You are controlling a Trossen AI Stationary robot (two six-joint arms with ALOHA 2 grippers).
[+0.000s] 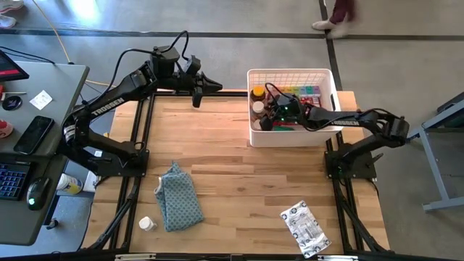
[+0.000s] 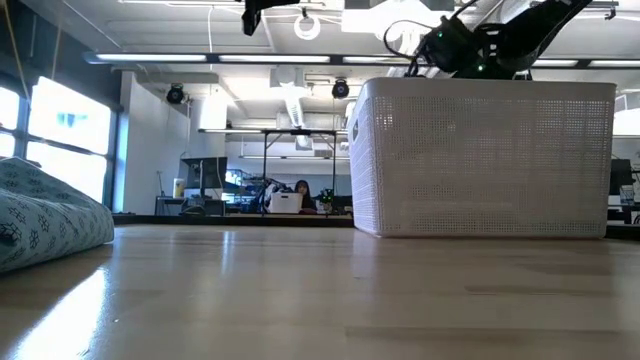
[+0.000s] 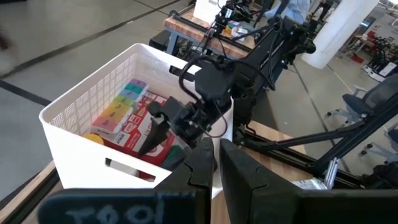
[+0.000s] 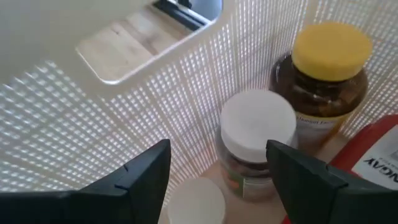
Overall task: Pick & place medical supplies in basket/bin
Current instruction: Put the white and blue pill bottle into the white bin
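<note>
My right gripper is down inside the white lattice bin, which sits at the far side of the wooden table, just right of center. Its 2 fingers stand spread apart with nothing between them, released over a white-capped bottle. Beside that bottle I see an amber bottle with a yellow cap against the bin wall, and a 2nd white cap sits lower, between my fingers. The corner of the red first-aid case touches the amber bottle's side.

From my left wrist camera I can see the rainbow pill organizer lying in the bin along the wall, with the red case next to it.

My left gripper hangs in the air above the table's far edge, just left of the bin, fingers clenched together on nothing.

Still out on the table: a silver-white packet near the front right corner, a small white pill bottle at the front left, and the blue-grey patterned cloth just beside it.

A person's feet pass on the floor beyond the bin.
</note>
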